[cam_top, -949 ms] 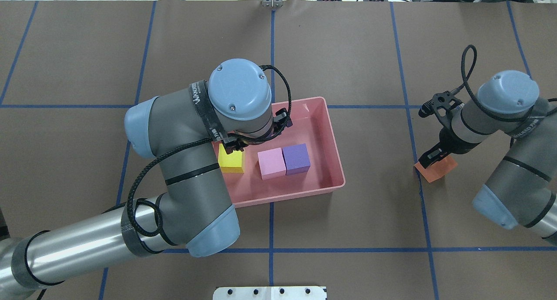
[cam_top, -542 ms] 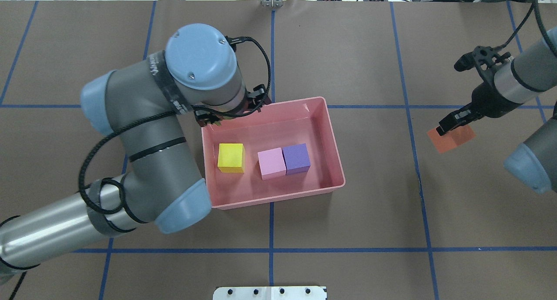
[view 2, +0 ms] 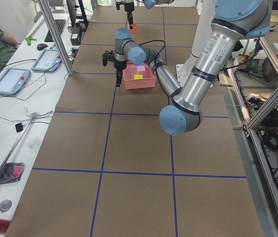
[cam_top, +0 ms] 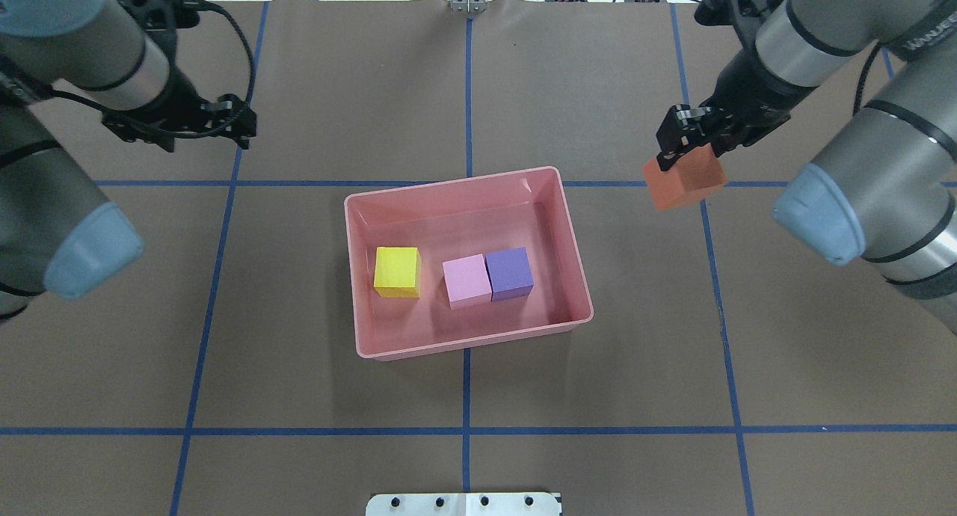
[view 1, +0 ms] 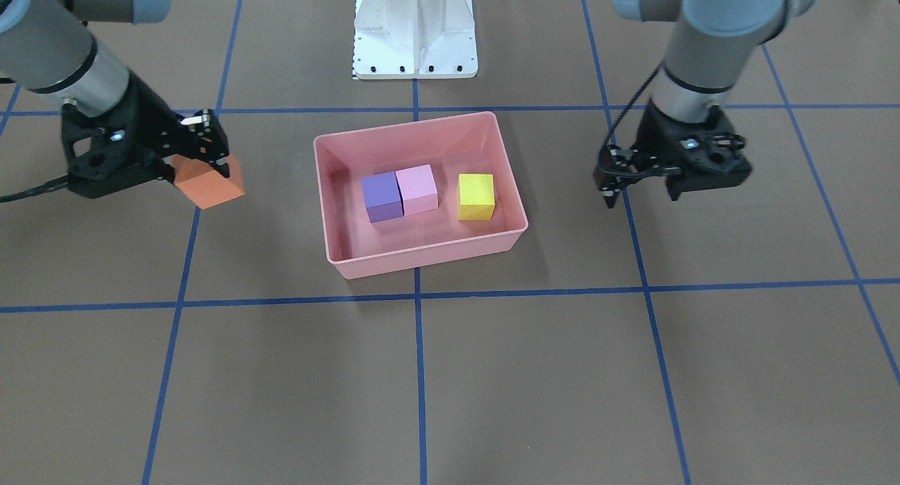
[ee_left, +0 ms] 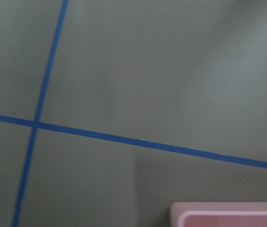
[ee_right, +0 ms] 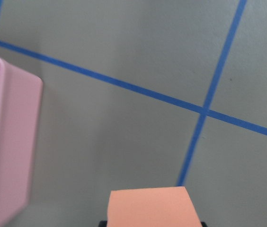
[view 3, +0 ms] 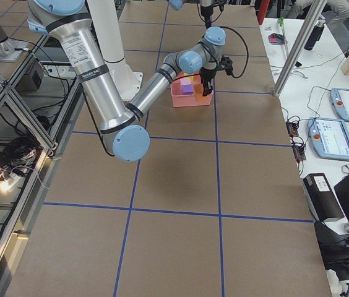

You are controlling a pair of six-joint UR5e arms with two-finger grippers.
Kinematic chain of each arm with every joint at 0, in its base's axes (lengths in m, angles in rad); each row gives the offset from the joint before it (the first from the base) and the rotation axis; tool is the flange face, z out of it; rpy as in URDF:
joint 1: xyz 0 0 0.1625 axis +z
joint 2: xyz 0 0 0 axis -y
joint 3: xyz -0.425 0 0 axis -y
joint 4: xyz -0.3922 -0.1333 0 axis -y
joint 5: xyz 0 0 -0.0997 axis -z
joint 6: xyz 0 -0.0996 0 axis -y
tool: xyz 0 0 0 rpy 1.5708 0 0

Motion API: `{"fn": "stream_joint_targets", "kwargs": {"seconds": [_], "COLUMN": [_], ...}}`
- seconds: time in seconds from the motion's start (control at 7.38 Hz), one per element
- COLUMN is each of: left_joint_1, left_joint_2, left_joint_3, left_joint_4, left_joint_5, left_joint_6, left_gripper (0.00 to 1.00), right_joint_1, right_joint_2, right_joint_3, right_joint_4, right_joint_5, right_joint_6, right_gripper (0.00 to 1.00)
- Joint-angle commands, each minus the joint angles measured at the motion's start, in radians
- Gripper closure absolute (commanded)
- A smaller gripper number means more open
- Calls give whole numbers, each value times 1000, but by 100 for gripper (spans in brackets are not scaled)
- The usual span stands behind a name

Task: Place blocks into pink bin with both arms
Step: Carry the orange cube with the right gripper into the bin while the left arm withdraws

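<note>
**Orange cube pinched outside the bin, three cubes inside**

The right claw (cam_top: 677,157), a black two-finger gripper, is pinching the small matte orange cube (cam_top: 684,178) between its fingers. It holds the cube clear of the brown paper-covered table (cam_top: 598,426). The cube hangs outside the bin, just beyond its far right corner, on the side toward the table's far edge and the robot's right edge. In the right wrist view the cube's top face fills the lower middle, with the bin's wall at the left edge of that view.

The left claw (view 1: 641,190) is spread, with nothing between its fingers. It hovers over bare paper beyond the bin's far left corner, toward the table's left edge and well apart from the bin.

The shallow rectangular salmon-pink plastic bin (cam_top: 577,256) sits near the middle of the table, slightly skewed against the blue tape grid (cam_top: 598,430).

- **Yellow cube:** the small yellow cube (cam_top: 397,271) stands alone near the bin's left wall.
- **Pink and purple cubes:** the light pink cube (cam_top: 467,280) and the purple cube (cam_top: 510,273) stand side by side, touching. The purple one is nearer the bin's right wall.
- **Layout:** all three rest flat on the bin floor in a loose row, with a gap between the yellow cube and the pink one.
</note>
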Motion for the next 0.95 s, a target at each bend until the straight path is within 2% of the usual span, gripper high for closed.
{"fn": "stream_joint_targets", "kwargs": {"seconds": [0.0,0.27,0.41,0.54,0.68,0.81], "left_joint_1": [-120,-122,-122,-122,-122,-122], "left_joint_2": [133,216,248,262,267,270], "left_joint_3": [2,52,85,105,109,109], "left_joint_4": [-52,-206,-291,-334,-339,-339], "left_joint_5": [-67,-67,-67,-67,-66,-64], "left_joint_6": [190,190,190,188,185,181], "left_gripper": [0,0,0,0,0,0], "right_joint_1": [-177,-271,-274,-274,-274,-276], "right_joint_2": [209,308,312,314,309,302], "right_joint_3": [-99,-213,-271,-287,-287,-270], "right_joint_4": [-14,19,89,101,102,104], "right_joint_5": [-158,-266,-269,-269,-269,-280], "right_joint_6": [276,394,397,405,414,410], "right_gripper": [100,100,100,100,1,0]}}
